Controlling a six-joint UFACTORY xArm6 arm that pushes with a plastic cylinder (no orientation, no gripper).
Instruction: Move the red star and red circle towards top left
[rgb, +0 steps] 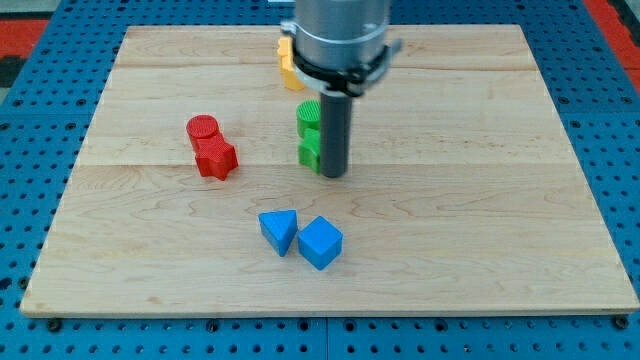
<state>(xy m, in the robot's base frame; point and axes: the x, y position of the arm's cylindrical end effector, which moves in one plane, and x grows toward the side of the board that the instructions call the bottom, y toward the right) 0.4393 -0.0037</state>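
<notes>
The red circle and the red star sit touching each other on the wooden bench, left of centre, the circle just above the star in the view. Both lie roughly at mid-height of the board, so the top-left corner is well apart from them and the task looks barely begun, if at all: the whole push up and to the view's left is yet to be done.

My tip rests on the bench near the middle, well to the view's right of the red pair and not touching either. It stands just beside a green block, apparently two green pieces stacked in a column up the view, whose shapes I cannot make out for certain. The tool is a plain rod with nothing to spread or pinch, so it holds nothing.

A yellow block is partly hidden behind the arm near the top. A blue triangular block and a blue cube sit together nearer the bottom.

To push the reds correctly, I judge the tip must come round to their lower right first.
</notes>
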